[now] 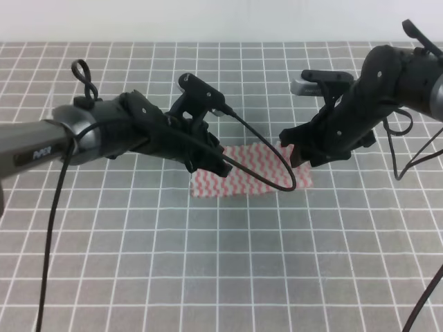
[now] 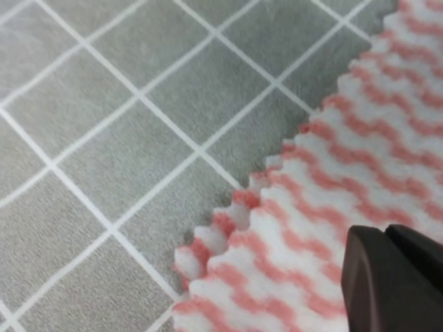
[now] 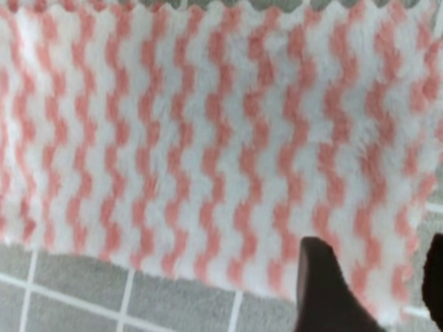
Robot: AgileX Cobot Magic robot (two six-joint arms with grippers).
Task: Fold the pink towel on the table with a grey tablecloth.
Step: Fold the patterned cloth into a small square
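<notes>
The pink towel (image 1: 252, 174) lies flat on the table with a grey tablecloth (image 1: 221, 263), as a wide rectangle of pink and white zigzags. My left gripper (image 1: 213, 164) hangs over the towel's left end. In the left wrist view, that gripper (image 2: 392, 277) shows as one dark block with a thin seam, fingers together just above the towel (image 2: 332, 180), with no cloth pinched. My right gripper (image 1: 296, 156) is over the towel's right end. Seen from the right wrist, it (image 3: 377, 290) stands open, with the towel (image 3: 208, 138) showing between its fingers (image 3: 320, 287).
A black cable (image 1: 270, 176) from the left arm loops across the towel. Another cable (image 1: 52, 228) hangs down at the left. The grid-printed grey cloth (image 2: 124, 138) stretches away on all sides of the towel.
</notes>
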